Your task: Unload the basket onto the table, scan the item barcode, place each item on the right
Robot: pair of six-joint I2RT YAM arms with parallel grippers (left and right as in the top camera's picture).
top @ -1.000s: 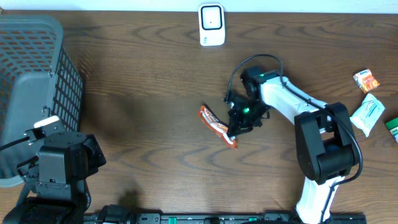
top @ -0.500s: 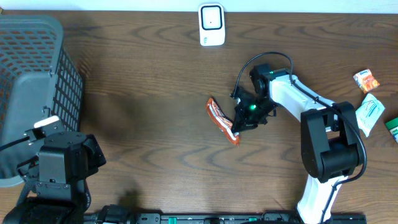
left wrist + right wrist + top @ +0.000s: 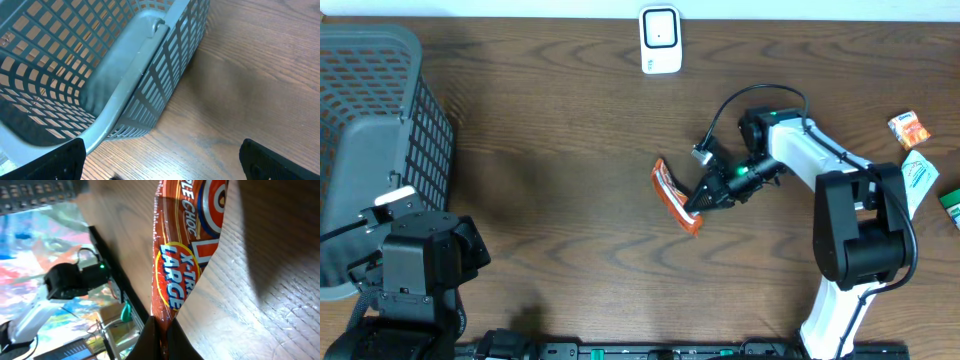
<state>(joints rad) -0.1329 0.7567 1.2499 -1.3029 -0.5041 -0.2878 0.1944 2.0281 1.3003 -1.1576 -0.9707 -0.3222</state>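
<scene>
My right gripper is pinched shut on one end of the orange snack wrapper, which slants away from its tips. The scanner sits well beyond. My left gripper stands wide apart, near the grey basket.

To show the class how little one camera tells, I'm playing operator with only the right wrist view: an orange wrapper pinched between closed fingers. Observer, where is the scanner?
Observer: Overhead, the white scanner stands at the far edge of the table, beyond the wrapper that the right gripper pinches.
Operator: Is the left arm near?
Observer: No. The left gripper hangs open beside the grey basket.
Operator: Other items?
Observer: Small packets lie at the table's right edge.
</scene>
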